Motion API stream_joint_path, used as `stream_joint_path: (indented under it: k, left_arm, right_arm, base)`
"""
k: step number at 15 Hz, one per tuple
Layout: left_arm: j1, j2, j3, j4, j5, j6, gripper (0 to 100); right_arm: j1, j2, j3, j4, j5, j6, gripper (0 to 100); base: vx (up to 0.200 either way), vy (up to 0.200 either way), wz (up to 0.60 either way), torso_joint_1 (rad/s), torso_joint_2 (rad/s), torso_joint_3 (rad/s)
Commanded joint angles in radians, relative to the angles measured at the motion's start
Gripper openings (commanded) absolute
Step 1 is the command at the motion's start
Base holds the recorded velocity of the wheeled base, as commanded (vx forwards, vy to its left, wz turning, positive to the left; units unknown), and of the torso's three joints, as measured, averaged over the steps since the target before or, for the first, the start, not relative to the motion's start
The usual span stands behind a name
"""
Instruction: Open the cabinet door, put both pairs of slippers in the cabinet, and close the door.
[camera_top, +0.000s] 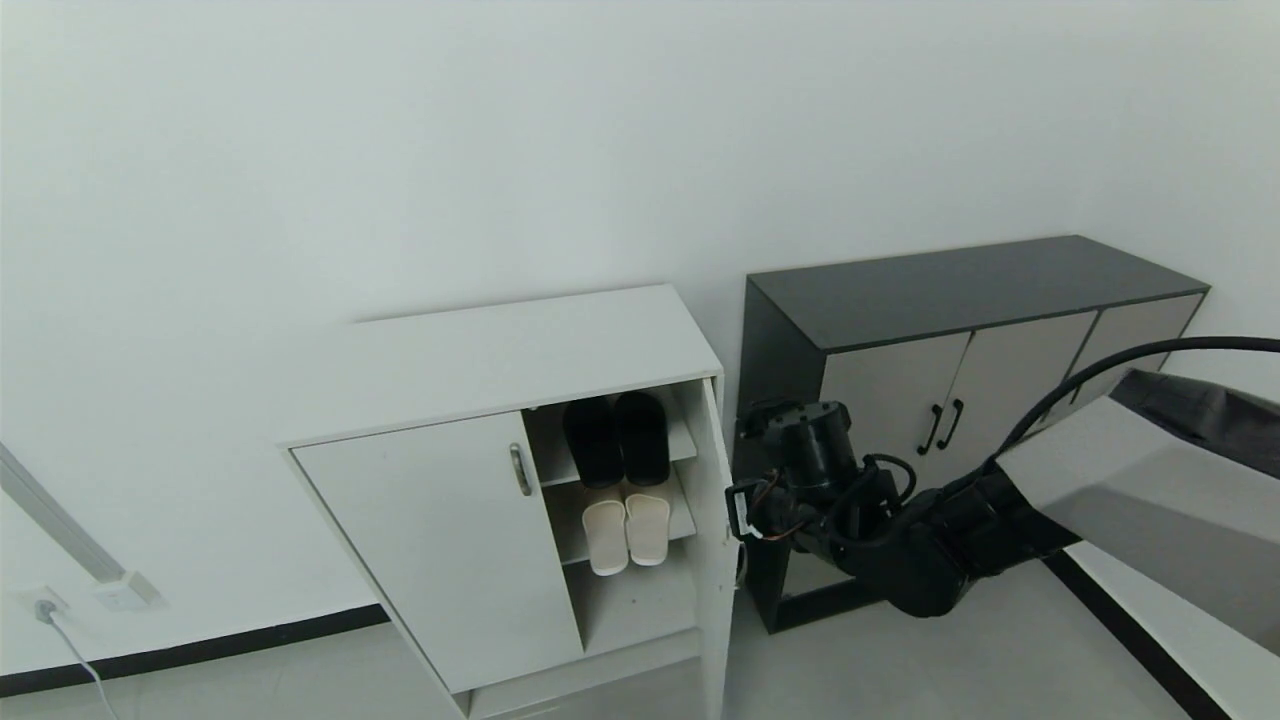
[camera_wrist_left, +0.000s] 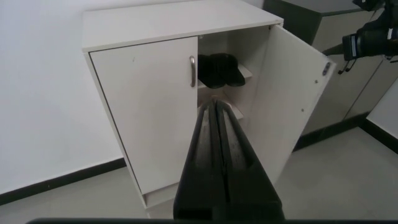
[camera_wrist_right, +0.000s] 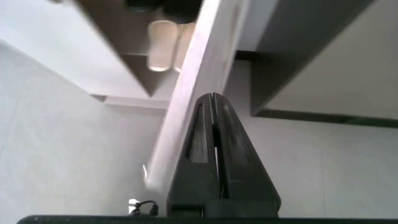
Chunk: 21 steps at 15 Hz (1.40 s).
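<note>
The white cabinet (camera_top: 500, 360) stands against the wall with its right door (camera_top: 718, 540) swung open and its left door (camera_top: 440, 540) closed. Black slippers (camera_top: 615, 438) lie on the upper shelf and beige slippers (camera_top: 627, 530) on the shelf below. My right gripper (camera_top: 742, 512) sits against the outer face of the open door at its free edge. In the right wrist view that gripper (camera_wrist_right: 213, 98) is shut, empty, its tips at the door (camera_wrist_right: 193, 93), with the beige slippers (camera_wrist_right: 168, 53) beyond. My left gripper (camera_wrist_left: 214, 104) is shut and empty, held off in front of the cabinet opening, below the black slippers (camera_wrist_left: 221, 70).
A dark grey sideboard (camera_top: 960, 300) stands close to the right of the white cabinet, just behind my right arm. A wall socket with a cable (camera_top: 45, 605) is low on the left. Bare floor lies in front of both cabinets.
</note>
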<state>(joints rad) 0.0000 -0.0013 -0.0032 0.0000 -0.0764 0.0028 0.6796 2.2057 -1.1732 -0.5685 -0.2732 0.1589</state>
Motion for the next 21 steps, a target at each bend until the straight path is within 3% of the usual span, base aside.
stream_joint_path:
  k: [1,10,12,18,21]
  left_arm:
    - [0.0,0.001,0.0,0.0,0.0,0.0,0]
    - [0.0,0.001,0.0,0.0,0.0,0.002,0]
    - [0.0,0.001,0.0,0.0,0.0,0.0,0]
    - [0.0,0.001,0.0,0.0,0.0,0.0,0]
    - [0.002,0.001,0.0,0.0,0.0,0.0,0]
  right_arm:
    - [0.021,-0.037,0.023,-0.004,0.002,0.001,0]
    - [0.043,-0.126,0.303,-0.251,0.011,-0.013,0]
    - [0.043,-0.121,0.313,-0.263,0.009,-0.015,0]
    - [0.049,-0.126,0.348,-0.264,0.057,-0.012,0]
    - [0.043,-0.127,0.368,-0.269,0.092,-0.013,0]
  base:
    - [0.0,0.0,0.0,0.0,0.0,0.0]
    - [0.0,0.0,0.0,0.0,0.0,0.0]
    - [0.0,0.0,0.0,0.0,0.0,0.0]
    - [0.0,0.0,0.6,0.004,0.0,0.004]
    - [0.0,0.0,0.0,0.0,0.0,0.0]
